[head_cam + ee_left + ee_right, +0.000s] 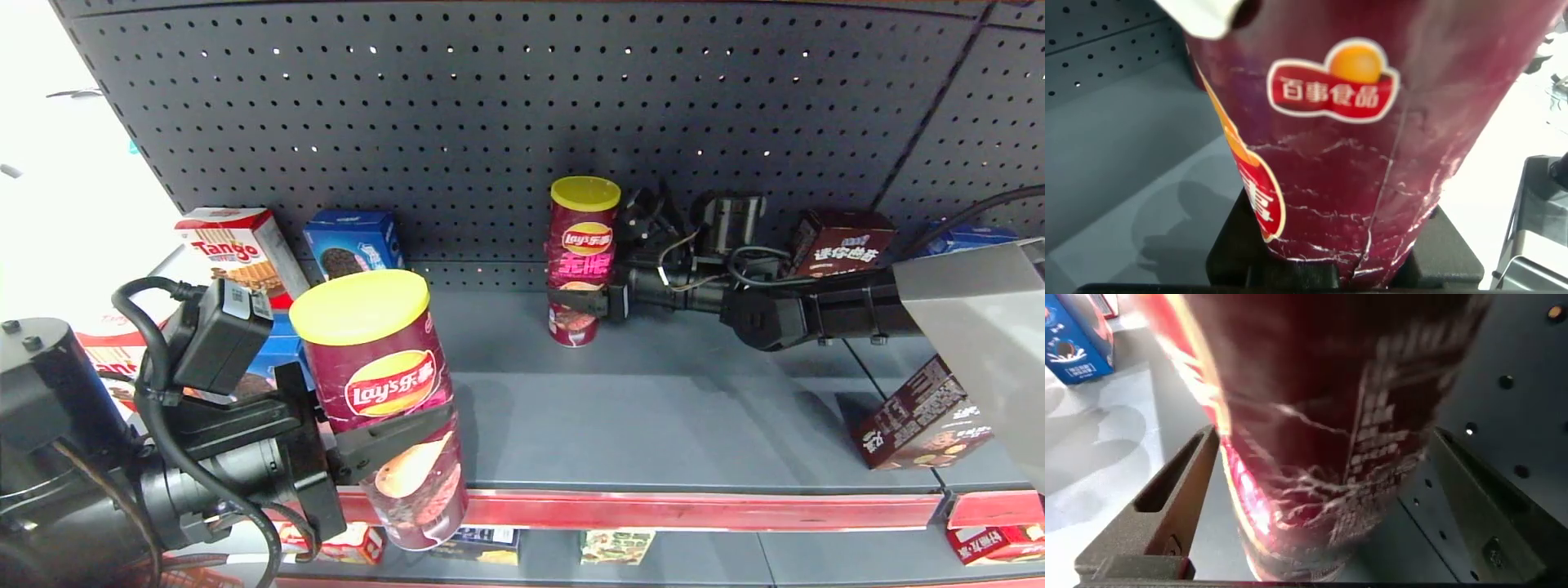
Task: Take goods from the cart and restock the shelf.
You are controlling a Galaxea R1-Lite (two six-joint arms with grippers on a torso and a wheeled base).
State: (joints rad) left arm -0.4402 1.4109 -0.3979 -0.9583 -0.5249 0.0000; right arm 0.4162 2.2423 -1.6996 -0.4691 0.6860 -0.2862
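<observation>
Two maroon chips cans with yellow lids are in view. My left gripper [384, 433] is shut on the near can [380, 392], holding it upright and slightly tilted over the shelf's red front edge [653, 510]. In the left wrist view this can [1355, 147] rises between the fingers [1237, 245]. My right gripper [581, 300] is open around the far can [581, 253], which stands upright on the grey shelf [653, 408] close to the pegboard back wall. The right wrist view has that can [1323, 441] between both fingers [1167, 514].
A red-and-white wafer box [237, 249] and a blue cookie box [353, 245] stand at the shelf's back left. Brown boxes sit at the back right [841, 241] and front right [922, 416]. The shelf's middle offers free room. Small packs lie on the lower shelf [616, 545].
</observation>
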